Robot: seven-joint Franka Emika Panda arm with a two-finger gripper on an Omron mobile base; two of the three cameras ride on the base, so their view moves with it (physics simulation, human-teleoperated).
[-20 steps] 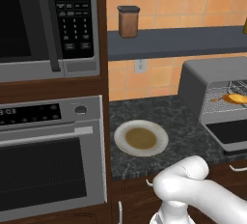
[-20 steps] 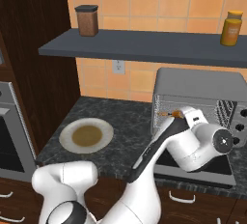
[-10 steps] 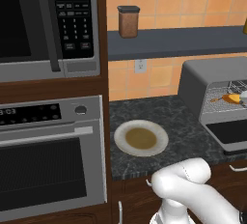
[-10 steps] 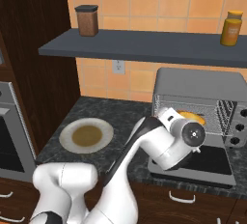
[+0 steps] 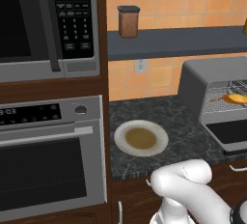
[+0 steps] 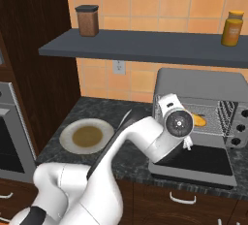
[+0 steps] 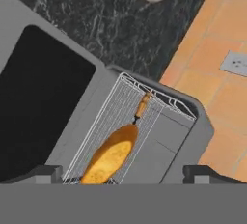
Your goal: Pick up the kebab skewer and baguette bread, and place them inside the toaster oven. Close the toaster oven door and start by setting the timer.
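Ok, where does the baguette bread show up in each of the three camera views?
Left base view: baguette bread at the far right, on the wire rack.
Right base view: baguette bread right of centre, partly behind the robot's wrist.
Hand view: baguette bread at bottom centre.
Shared landmark: the toaster oven and its rack.

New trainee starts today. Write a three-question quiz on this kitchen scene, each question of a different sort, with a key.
1. True or false: the toaster oven door is shut.
2. Where does the baguette bread lie? A) on the plate B) on the wire rack inside the toaster oven C) on the shelf
3. Fill in: the plate on the counter holds no ____.

Key: 1. False, it hangs open. 2. B, beside the kebab skewer. 3. Food.
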